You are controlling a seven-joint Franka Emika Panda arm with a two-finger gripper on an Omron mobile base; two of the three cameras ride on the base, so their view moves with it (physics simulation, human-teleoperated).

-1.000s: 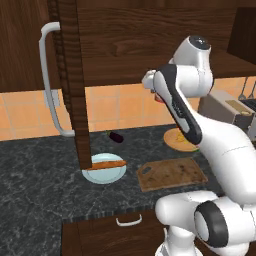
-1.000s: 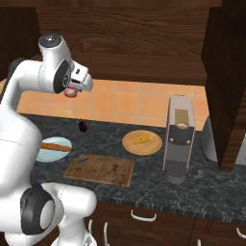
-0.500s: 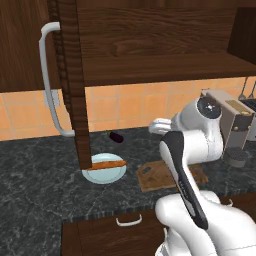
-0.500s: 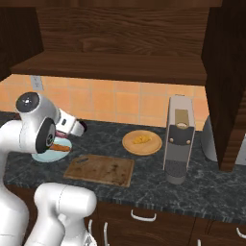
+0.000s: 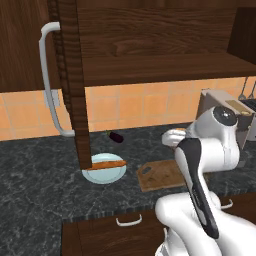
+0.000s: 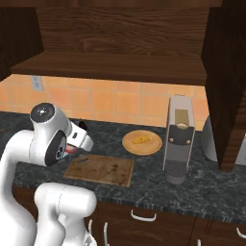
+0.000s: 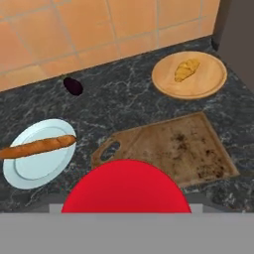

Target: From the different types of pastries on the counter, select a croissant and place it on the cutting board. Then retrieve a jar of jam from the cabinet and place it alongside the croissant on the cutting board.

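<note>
The croissant (image 7: 187,69) lies on a round wooden plate (image 7: 211,84) at the far side of the dark bench (image 7: 129,101), near the tiled wall. It is not yet on the cutting board (image 7: 173,149), which lies bare between that plate and the front edge of the bench. The first step of the task is therefore judged incomplete.

A red, rounded object (image 7: 126,188) rises at the bottom of the hand view, where the fingertips would normally show. It is probably the lid of the jam jar held by the pincer, but the fingers are hidden, so whether the pincer is clenched or released cannot be determined.

In the right base view the hand (image 6: 79,139) hangs above the near left end of the cutting board, facing down toward it. If the jar is held, this position suits setting it on the board.

A baguette (image 7: 37,147) rests on a pale blue plate (image 7: 34,171) to the left of the board. A small dark eggplant (image 7: 73,86) lies near the wall. A cabinet door (image 5: 70,85) stands open.
</note>
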